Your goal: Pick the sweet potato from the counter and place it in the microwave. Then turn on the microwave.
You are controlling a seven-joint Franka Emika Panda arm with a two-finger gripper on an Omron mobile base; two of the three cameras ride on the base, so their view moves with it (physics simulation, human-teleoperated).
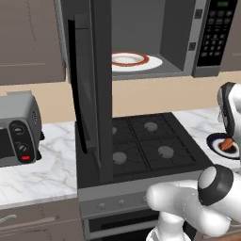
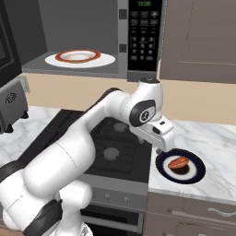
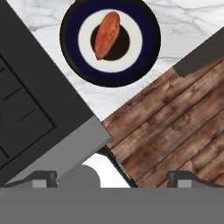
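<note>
Silver and knobbed, the toaster oven (image 1: pixel 18 134) sits at the far left on the counter (image 1: pixel 42 169). Next comes the black stovetop (image 1: pixel 146 143), and above it the microwave (image 2: pixel 143 41) hangs with its door (image 1: pixel 92 89) swung wide open and a red-rimmed white plate (image 2: pixel 79 58) waiting inside. To the right of the stove, the sweet potato (image 2: pixel 179 162) lies on a dark blue plate (image 2: pixel 196 174) with a white ring around a dark centre, near the counter's front edge. Nothing of the task looks done beyond the open door: by my judgement the pick, the placing, the shutting and the switching-on all remain. The arm reaches forward and right from the base, bending down so that the gripper (image 2: pixel 160 148) hovers high above the counter near the stove's front right corner, apart from the sweet potato. Its jaws stand spread wide and hold nothing; in the hand view the fingertips (image 3: pixel 41 178) sit far apart.
</note>
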